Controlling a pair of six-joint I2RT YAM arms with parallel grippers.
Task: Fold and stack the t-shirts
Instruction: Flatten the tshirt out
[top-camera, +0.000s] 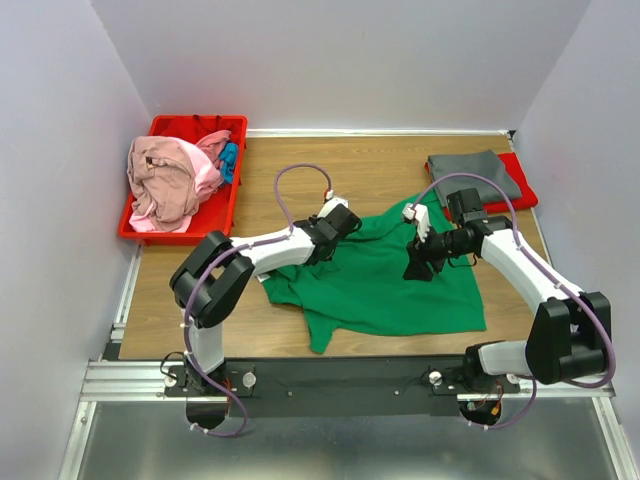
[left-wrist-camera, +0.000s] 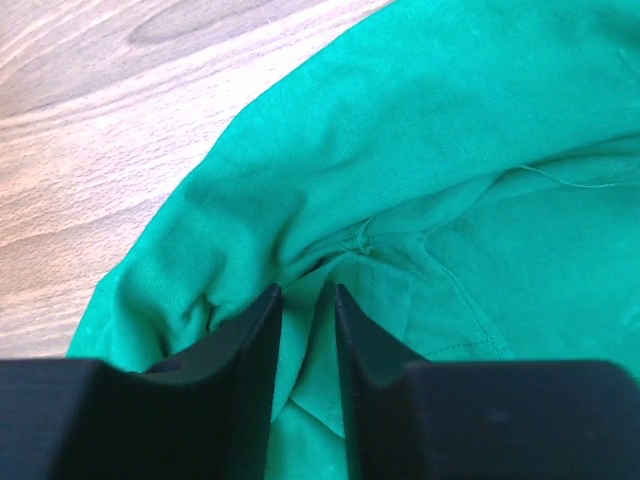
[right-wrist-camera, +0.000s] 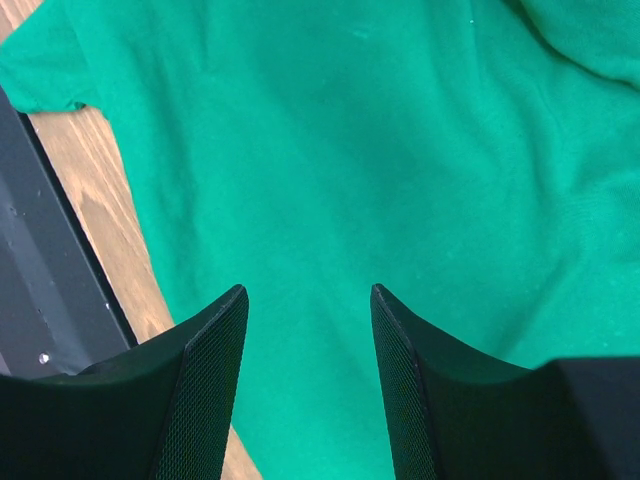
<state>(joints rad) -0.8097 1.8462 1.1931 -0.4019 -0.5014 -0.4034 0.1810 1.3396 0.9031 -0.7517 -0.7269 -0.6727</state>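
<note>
A bright green t-shirt (top-camera: 385, 285) lies spread and rumpled on the wooden table between the arms. My left gripper (top-camera: 340, 228) presses down on its upper left part. In the left wrist view its jaws (left-wrist-camera: 307, 292) stand narrow around a raised fold of green cloth (left-wrist-camera: 450, 120), with a gap still showing between them. My right gripper (top-camera: 418, 268) hovers over the shirt's middle. Its jaws (right-wrist-camera: 308, 290) are open with only flat green cloth (right-wrist-camera: 350, 150) beneath them. A dark grey t-shirt (top-camera: 475, 172) lies folded at the back right. Pink (top-camera: 165, 180) and blue (top-camera: 230, 158) t-shirts are heaped in the bin.
A red plastic bin (top-camera: 195, 125) stands at the back left. Under the grey shirt lies something flat and red (top-camera: 522, 192). Bare wood (left-wrist-camera: 120, 120) shows left of the green shirt. The black base rail (right-wrist-camera: 40, 300) runs along the near table edge.
</note>
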